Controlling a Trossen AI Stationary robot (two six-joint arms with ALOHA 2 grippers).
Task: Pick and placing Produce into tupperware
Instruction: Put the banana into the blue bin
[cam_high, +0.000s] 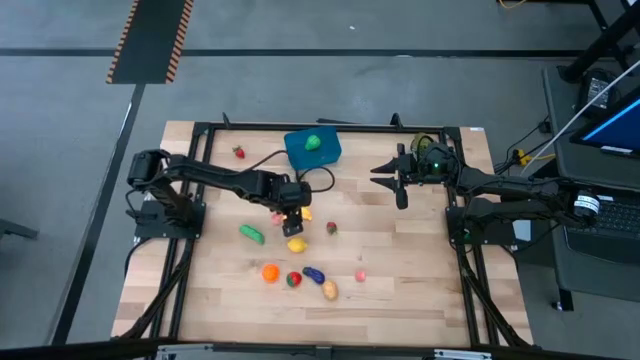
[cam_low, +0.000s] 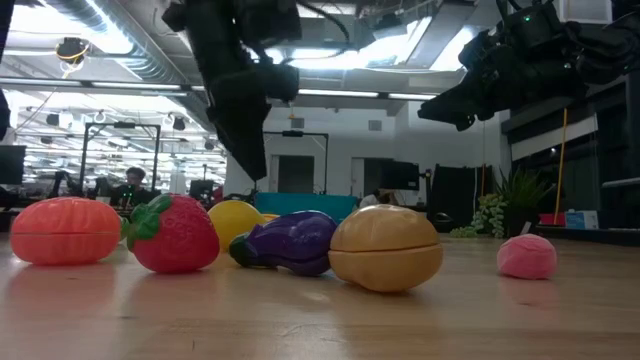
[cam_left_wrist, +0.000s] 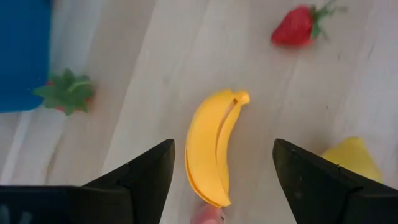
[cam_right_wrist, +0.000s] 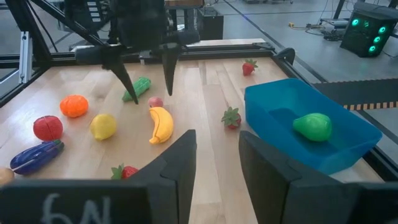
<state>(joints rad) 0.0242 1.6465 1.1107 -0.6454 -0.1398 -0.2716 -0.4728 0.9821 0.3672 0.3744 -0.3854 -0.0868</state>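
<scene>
High: my left gripper (cam_high: 291, 217) hangs spread over the banana (cam_high: 303, 213), tupperware (cam_high: 312, 148) beyond it; right gripper (cam_high: 398, 180) waits off to the side, fingers parted.

Left wrist: banana (cam_left_wrist: 213, 148) lies lengthwise between my fingers (cam_left_wrist: 144, 171), untouched. I'd drop straight down and close across its narrow width.

Right wrist: this view shows inside the tupperware (cam_right_wrist: 348, 140), green pepper (cam_right_wrist: 313, 126) in it.

Low: banana hidden behind the eggplant (cam_low: 289, 242).

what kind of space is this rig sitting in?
Probably an open lab or industrial workspace, not a home. The low view shows exposed ceiling ducts and strip lights over desks with monitors, where a person sits. The high view shows a bare concrete floor with hazard-striped tape near the wooden table.
</scene>
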